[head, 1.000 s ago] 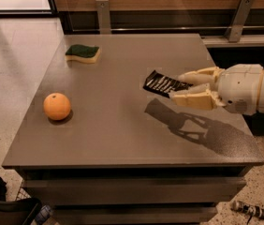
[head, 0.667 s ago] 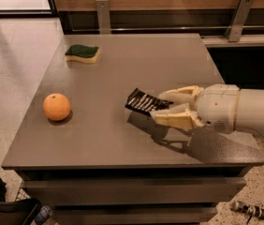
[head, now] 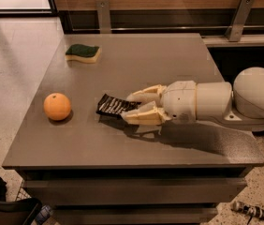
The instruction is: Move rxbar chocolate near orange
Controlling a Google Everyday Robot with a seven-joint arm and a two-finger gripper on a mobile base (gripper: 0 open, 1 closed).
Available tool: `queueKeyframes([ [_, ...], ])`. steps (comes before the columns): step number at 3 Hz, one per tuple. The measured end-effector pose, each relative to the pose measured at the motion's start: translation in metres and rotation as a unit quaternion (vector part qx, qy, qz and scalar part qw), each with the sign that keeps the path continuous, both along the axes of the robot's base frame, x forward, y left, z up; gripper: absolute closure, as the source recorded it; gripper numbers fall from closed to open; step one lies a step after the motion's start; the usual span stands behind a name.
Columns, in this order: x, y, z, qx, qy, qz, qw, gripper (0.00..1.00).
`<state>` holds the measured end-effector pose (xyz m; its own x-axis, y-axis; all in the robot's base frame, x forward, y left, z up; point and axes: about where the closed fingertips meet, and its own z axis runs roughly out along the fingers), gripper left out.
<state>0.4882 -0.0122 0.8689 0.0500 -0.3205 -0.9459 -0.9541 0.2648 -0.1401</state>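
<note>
The gripper (head: 127,108) reaches in from the right, low over the middle of the grey bench (head: 146,64), with its pale fingers (head: 143,94) pointing left. They are closed around the right end of the rxbar chocolate (head: 111,105), one on its far side and one on its near side. The black bar with its pale rows of lettering sticks out leftward past the fingertips. A dark shadow lies on the bench just beneath it; whether its left end touches the surface cannot be told.

The orange (head: 57,106) sits on the bench to the left of the bar, near it but apart, with bare bench showing between them. A green-and-yellow sponge (head: 83,53) lies well apart at the far left. The thick white arm (head: 202,102) stretches off over the right edge.
</note>
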Motion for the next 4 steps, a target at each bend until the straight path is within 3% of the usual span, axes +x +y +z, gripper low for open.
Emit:
queueKeyframes([
  [1,0.0063,0.0272,0.0013,0.002,-0.005,0.034,0.9994,1.00],
  [2,0.0054,0.0300,0.0018,0.002,-0.006,0.037,0.9993,0.83],
  [4,0.0039,0.0344,0.0028,0.001,-0.006,0.041,0.9991,0.37],
])
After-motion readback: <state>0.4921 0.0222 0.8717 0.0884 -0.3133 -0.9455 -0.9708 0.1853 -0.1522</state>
